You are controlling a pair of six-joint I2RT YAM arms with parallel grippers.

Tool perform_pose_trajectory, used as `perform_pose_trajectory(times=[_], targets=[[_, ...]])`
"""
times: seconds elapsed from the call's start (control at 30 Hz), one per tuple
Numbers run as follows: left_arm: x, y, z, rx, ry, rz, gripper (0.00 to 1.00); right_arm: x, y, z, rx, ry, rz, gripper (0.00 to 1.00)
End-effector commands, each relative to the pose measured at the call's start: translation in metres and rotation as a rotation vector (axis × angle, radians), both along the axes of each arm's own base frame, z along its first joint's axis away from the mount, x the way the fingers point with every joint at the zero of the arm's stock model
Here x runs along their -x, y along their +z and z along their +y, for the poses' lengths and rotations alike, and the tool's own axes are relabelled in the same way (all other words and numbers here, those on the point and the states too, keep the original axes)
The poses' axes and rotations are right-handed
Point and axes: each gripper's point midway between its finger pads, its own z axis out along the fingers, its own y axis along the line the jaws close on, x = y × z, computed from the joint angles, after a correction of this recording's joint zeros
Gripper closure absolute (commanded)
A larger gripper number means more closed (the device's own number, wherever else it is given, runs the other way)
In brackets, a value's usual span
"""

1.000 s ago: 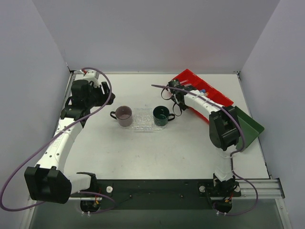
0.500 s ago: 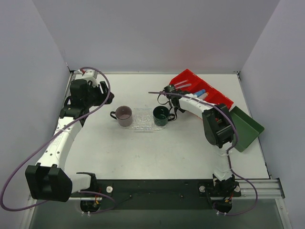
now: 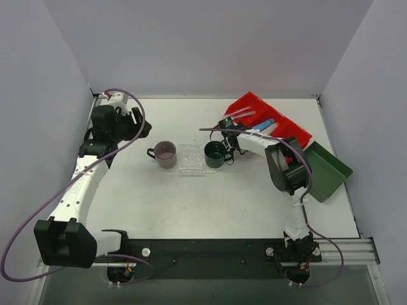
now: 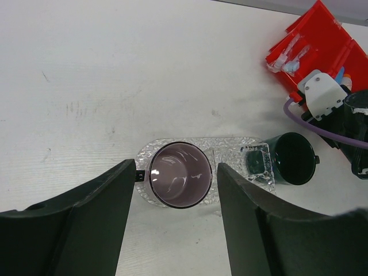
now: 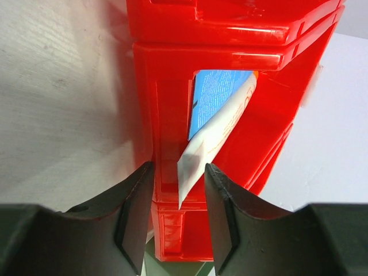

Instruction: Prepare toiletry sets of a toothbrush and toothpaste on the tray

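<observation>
White wedge-shaped tube aslant across blue tube in red bin

You work over a white table with a matte top; in the left wrist view you can see faint grey scuff marks on it. Three plain walls box it in: a back wall, a left wall and a right wall, all bare and pale lavender-grey. A black strip runs along the table's near edge, with a ribbed metal rail at its right end. Your light is soft and even, and shadows stay faint.
</observation>
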Motion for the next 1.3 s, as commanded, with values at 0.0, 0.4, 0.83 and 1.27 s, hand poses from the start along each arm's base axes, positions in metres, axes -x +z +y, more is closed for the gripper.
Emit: perform_pose_trajectory(times=[0.0, 0.4, 0.83, 1.27], targets=[[-0.007, 0.011, -0.001, 0.021, -0.009, -0.051, 0.32, -0.001, 0.016, -0.008, 0.087, -0.014, -0.045, 0.65], [-0.008, 0.009, -0.001, 0.031, -0.008, -0.045, 0.32, -0.001, 0.029, -0.012, 0.118, -0.009, -0.082, 0.67], [-0.008, 0.011, -0.001, 0.036, -0.011, -0.049, 0.32, -0.003, 0.021, -0.015, 0.146, -0.008, -0.075, 0.76], [-0.008, 0.01, -0.001, 0.038, -0.012, -0.045, 0.32, -0.004, 0.016, -0.019, 0.165, -0.006, -0.076, 0.93]])
